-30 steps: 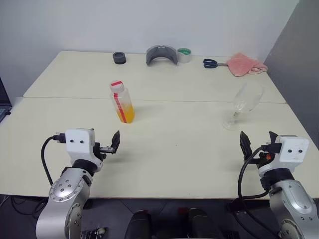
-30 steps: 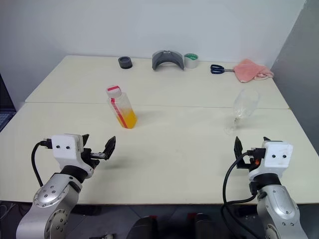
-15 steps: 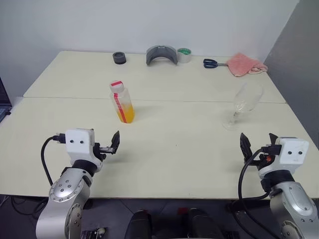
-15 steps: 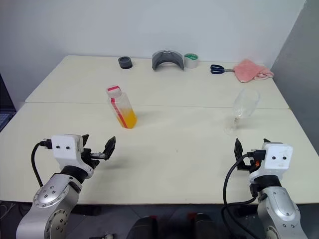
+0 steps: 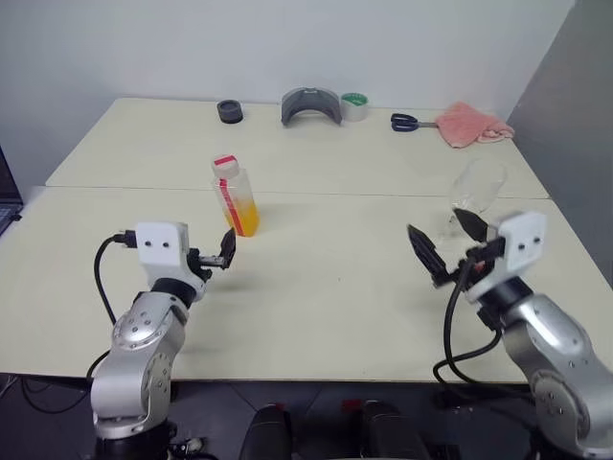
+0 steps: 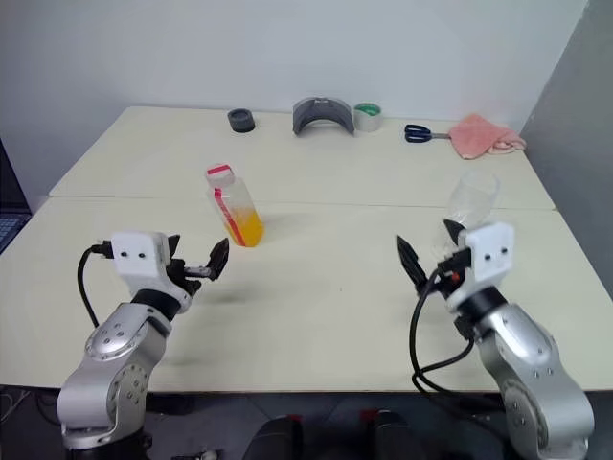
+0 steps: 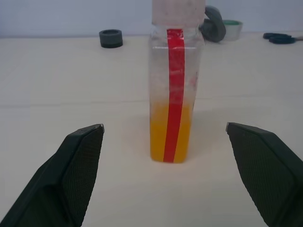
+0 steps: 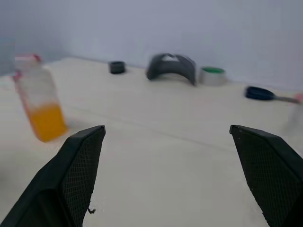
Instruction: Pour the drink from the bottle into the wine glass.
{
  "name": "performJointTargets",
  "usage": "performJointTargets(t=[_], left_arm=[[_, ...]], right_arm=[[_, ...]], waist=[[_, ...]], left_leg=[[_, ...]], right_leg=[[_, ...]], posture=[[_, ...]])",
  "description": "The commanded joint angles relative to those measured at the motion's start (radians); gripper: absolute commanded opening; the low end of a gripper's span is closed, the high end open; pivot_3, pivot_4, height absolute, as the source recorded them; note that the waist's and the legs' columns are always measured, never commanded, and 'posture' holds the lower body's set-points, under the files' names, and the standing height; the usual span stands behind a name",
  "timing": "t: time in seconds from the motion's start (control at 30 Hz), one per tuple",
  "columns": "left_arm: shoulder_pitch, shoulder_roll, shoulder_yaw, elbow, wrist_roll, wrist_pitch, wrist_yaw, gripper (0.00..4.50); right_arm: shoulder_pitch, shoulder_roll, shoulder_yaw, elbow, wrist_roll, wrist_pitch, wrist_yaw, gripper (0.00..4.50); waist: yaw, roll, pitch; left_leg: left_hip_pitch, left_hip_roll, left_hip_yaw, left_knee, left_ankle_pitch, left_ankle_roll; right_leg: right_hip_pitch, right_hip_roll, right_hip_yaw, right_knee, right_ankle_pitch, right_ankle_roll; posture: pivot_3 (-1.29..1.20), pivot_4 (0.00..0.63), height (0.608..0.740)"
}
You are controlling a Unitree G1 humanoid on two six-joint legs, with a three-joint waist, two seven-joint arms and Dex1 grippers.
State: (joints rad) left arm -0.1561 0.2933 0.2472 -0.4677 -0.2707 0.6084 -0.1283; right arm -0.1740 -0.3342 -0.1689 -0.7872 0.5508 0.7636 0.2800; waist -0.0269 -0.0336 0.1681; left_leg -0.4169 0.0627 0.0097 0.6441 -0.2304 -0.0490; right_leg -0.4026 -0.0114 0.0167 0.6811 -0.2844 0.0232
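Bottle [image 7: 174,94] stands upright at 12 o'clock from left gripper [image 7: 165,177], centred between wide-open jaws, not yet touched. Right gripper [image 5: 442,240] also open, empty, beside wine glass [image 5: 476,189].

The bottle [image 5: 233,195], clear with a whitish cap and red label strip, stands upright at about ten o'clock on the counter [image 5: 335,287], its lower part holding the orange drink [image 5: 242,219]. The empty wine glass [image 5: 472,195] stands at about two o'clock, well apart.
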Motion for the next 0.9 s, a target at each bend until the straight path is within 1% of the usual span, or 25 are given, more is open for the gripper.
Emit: performJointTargets(t=[0.03,0.13,0.3,0.6,0.9], left_arm=[[-0.054,-0.012,0.004,0.02,0.007,-0.033,0.022,4.45],[-0.077,-0.01,-0.01,0.037,0.012,-0.042,0.016,4.45],[-0.106,-0.004,-0.013,0.07,0.011,-0.049,0.004,4.45],[-0.185,0.005,-0.035,0.171,0.011,-0.059,-0.032,4.45],[-0.225,-0.012,-0.051,0.219,0.011,-0.079,-0.034,4.45]], right_arm=[[-0.077,-0.007,-0.03,0.017,0.12,0.045,0.018,4.5],[-0.148,-0.017,-0.032,0.046,0.202,0.07,0.032,4.5],[-0.192,-0.052,-0.025,0.078,0.271,0.077,0.059,4.5],[-0.212,-0.111,0.004,0.116,0.301,0.044,0.135,4.5],[-0.211,-0.125,0.041,0.098,0.302,0.027,0.143,4.5]], waist=[[0.0,0.0,0.0],[0.0,0.0,0.0],[0.0,0.0,0.0],[0.0,0.0,0.0],[0.0,0.0,0.0]], left_leg=[[0.0,0.0,0.0,0.0,0.0,0.0],[-0.001,0.0,0.001,0.0,0.0,0.0],[0.0,0.0,0.001,0.0,0.0,0.0],[0.0,0.0,0.001,0.0,0.0,0.0],[-0.001,0.0,0.001,0.0,0.0,0.0]], right_leg=[[0.0,0.0,0.0,0.0,0.0,0.0],[-0.001,0.0,0.001,0.0,0.0,0.0],[-0.001,0.0,0.0,0.0,0.0,-0.001],[-0.001,0.0,0.0,0.0,0.0,0.0],[-0.001,0.0,0.001,0.0,0.0,0.0]], posture=[[0.0,0.15,0.74],[0.0,0.15,0.74],[0.0,0.15,0.74],[0.0,0.15,0.74],[0.0,0.15,0.74]])
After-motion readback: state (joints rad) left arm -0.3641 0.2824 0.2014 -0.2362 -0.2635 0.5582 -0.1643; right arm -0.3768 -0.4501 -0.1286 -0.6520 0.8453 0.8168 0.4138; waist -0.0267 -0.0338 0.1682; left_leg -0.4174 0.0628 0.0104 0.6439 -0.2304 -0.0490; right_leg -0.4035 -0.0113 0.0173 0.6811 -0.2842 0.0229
